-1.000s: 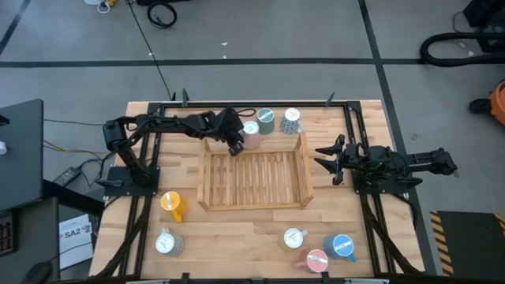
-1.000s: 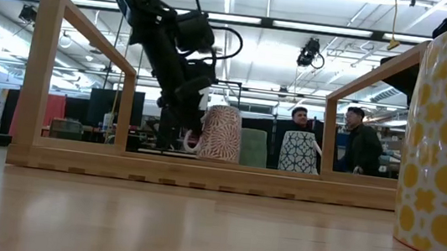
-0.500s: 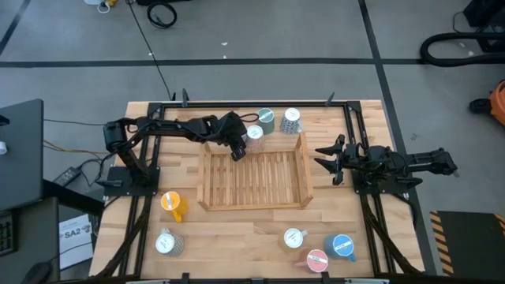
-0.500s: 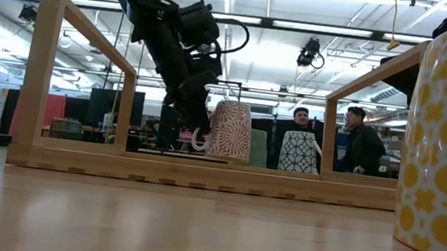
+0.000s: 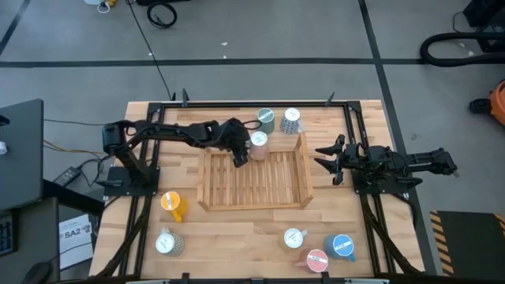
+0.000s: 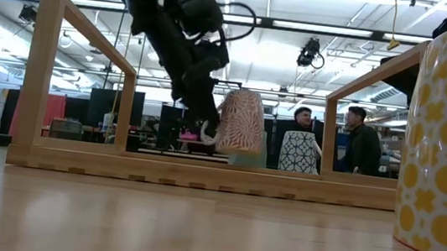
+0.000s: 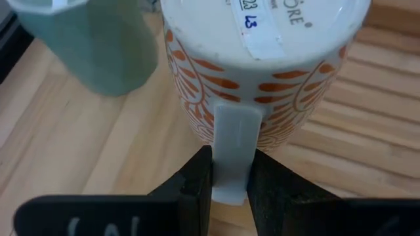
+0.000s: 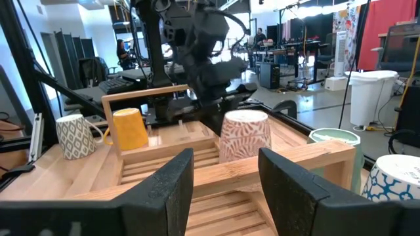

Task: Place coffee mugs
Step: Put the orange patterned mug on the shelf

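Since a moment ago, the left arm has carried the orange-patterned mug (image 5: pixel 258 141) off the table and over the far rail of the wooden tray (image 5: pixel 207 180), and the mug now hangs higher in the low view.

On the left side, the orange mug (image 5: pixel 173 204) and the grey-patterned mug (image 5: pixel 167 242) sit on the bare table (image 5: pixel 237 229), near the tray's front left corner. The left arm reaches from its base at the table's left edge across to the tray's far rail. The left gripper (image 7: pixel 230 172) has its fingers pinched on the pale handle of the orange-patterned mug. That mug is upside down, with its flat bottom and a sticker facing up. Its long way runs up and down, tipped a little, and its handle points back at the gripper. It hangs in the air just above the tray slats, touching nothing else.

The tray floor is bare slats, with open room all the way to the near rail. Just past the far rail stand the green mug (image 5: pixel 265 120) and the blue-patterned mug (image 5: pixel 291 121), close to the held mug but apart from it.

Near the front edge sit the yellow-patterned mug (image 5: pixel 294 238), the pink mug (image 5: pixel 316 260) and the blue mug (image 5: pixel 341 247), close together.

On the right, the right gripper (image 5: pixel 325 159) waits just outside the tray's right rail, fingers apart and holding nothing.
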`<action>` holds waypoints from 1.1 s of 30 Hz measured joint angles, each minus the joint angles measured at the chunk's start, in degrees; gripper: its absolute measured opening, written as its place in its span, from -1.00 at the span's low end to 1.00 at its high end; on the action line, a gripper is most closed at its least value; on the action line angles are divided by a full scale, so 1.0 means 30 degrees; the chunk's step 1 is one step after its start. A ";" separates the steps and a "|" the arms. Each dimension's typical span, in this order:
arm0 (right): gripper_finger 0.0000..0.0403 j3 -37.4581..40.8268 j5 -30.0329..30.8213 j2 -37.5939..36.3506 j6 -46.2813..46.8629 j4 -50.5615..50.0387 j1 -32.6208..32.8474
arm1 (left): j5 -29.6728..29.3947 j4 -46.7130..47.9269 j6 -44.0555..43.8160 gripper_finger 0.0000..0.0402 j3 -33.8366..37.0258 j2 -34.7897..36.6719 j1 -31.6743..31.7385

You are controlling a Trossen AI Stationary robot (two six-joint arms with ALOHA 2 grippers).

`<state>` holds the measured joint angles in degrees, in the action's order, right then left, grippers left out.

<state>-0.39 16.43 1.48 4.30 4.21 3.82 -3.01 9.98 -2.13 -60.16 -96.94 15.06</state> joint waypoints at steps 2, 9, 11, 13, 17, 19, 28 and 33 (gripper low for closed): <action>-0.12 -0.0004 0.0004 0.0000 0.0005 0.0004 0.0002 | 0.0196 0.0042 -0.0007 -0.59 0.0000 0.0394 -0.0163; -0.12 -0.0003 0.0000 0.0007 -0.0003 0.0001 0.0005 | 0.0230 0.0661 -0.0051 -0.59 0.0000 0.1791 -0.1152; -0.12 0.0004 0.0000 0.0004 0.0005 0.0007 0.0001 | 0.0487 0.0986 -0.0046 -0.59 0.0000 0.2142 -0.1558; -0.12 -0.0003 0.0000 0.0000 -0.0003 0.0007 -0.0002 | 0.0907 0.1217 -0.0051 -0.59 0.0000 0.2400 -0.2019; -0.12 -0.0001 0.0000 0.0000 -0.0003 0.0010 0.0005 | 0.1798 0.2023 -0.0044 -0.59 -0.0007 0.2703 -0.2966; -0.12 -0.0004 0.0007 0.0000 0.0005 0.0027 -0.0002 | 0.2233 0.2525 0.0076 -0.59 -0.0002 0.2792 -0.3490; -0.12 -0.0003 0.0000 0.0007 0.0004 0.0073 0.0005 | 0.3310 0.4114 0.1436 -0.59 -0.0002 0.2801 -0.5594; -0.12 -0.0001 0.0002 0.0000 0.0005 0.0117 -0.0002 | 0.3606 0.4683 0.3170 -0.59 -0.0001 0.2801 -0.6531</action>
<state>-0.40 16.43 1.48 4.32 4.56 3.81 7.81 24.03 7.38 -60.16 -88.53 -4.53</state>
